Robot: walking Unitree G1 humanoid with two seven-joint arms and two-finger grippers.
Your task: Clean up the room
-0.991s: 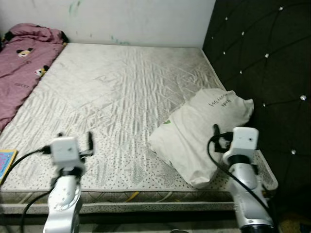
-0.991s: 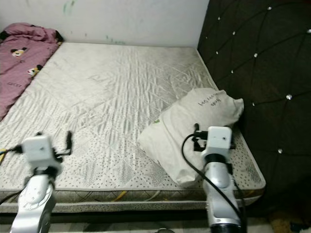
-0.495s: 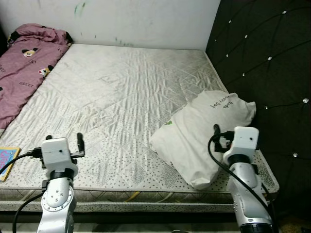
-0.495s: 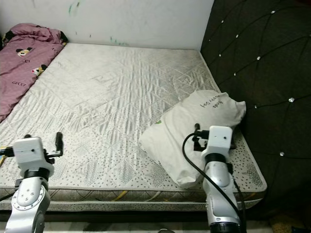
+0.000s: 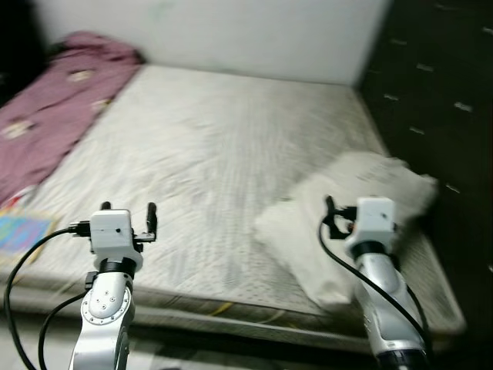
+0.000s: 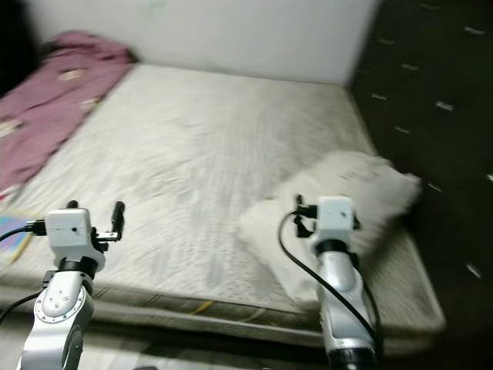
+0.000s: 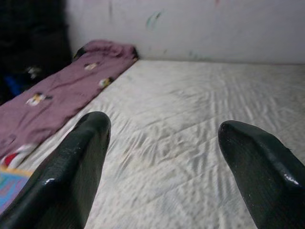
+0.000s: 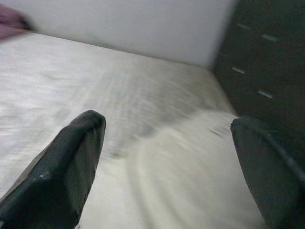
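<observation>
A bare quilted mattress (image 5: 231, 139) lies in front of me, and the picture is blurred. A white pillow (image 5: 296, 231) sits at its near right corner, against the dark padded headboard (image 5: 439, 100). A maroon blanket (image 5: 62, 100) runs along the far left side. My left gripper (image 5: 128, 210) is held open above the mattress's front edge, with nothing between its fingers (image 7: 76, 162). My right gripper (image 8: 167, 157) is open just above the near side of the pillow, holding nothing.
A colourful book (image 5: 23, 231) lies at the front left edge of the mattress. A white wall (image 5: 254, 31) closes the far side. The headboard stands as a wall along the right. The mattress's front edge (image 5: 231, 308) is close below my arms.
The whole view has swung and gone blurry, so the camera moved. Both grippers stay open over the bed's front edge, and the pillow and blanket lie where they were.
</observation>
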